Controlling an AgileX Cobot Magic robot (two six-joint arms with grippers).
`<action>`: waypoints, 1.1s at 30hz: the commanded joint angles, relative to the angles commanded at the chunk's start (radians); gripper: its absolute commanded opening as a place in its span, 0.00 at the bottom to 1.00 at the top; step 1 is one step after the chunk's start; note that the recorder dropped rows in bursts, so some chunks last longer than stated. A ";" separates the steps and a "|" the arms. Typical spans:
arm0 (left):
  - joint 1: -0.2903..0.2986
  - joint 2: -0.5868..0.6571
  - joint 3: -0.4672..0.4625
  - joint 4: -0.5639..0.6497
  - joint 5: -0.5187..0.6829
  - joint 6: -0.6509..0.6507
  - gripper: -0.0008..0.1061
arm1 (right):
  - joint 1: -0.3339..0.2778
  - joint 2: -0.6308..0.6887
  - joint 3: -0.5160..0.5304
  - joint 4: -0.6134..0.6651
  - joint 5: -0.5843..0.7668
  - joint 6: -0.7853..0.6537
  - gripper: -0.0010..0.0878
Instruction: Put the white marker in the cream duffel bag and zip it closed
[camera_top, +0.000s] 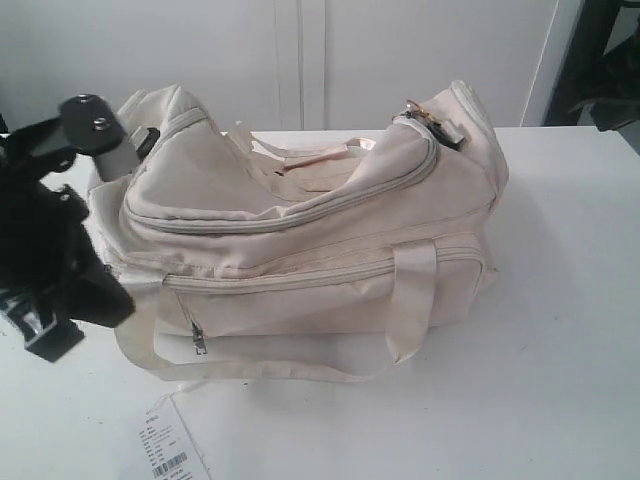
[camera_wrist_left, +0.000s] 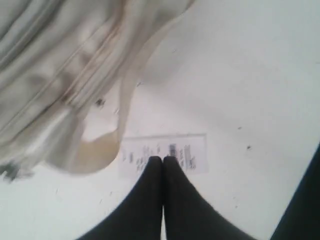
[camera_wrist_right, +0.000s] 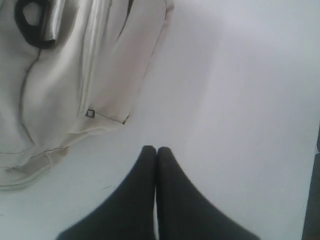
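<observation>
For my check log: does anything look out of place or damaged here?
Nothing damaged or spilled. Only a barcode paper tag lies flat on the table, in front of the cream duffel bag.

Left arm: bulky black housing with rounded joints. Behind the gripper, a grey link capped by a black plate carrying two bright screws.
Left gripper: two matte black fingers, broad at the base, tapering to rounded tips.
Right gripper: matching black tapered pair, same smooth finish.
</observation>
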 joint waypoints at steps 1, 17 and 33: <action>0.029 -0.001 0.000 0.006 -0.016 -0.042 0.01 | -0.005 -0.008 0.014 0.000 -0.008 0.003 0.01; 0.200 -0.161 0.052 0.246 -0.240 -0.439 0.01 | -0.028 -0.319 0.309 0.003 -0.341 0.065 0.01; 0.200 -0.420 0.180 0.253 -0.407 -0.479 0.01 | -0.028 -0.644 0.515 0.003 -0.467 0.094 0.01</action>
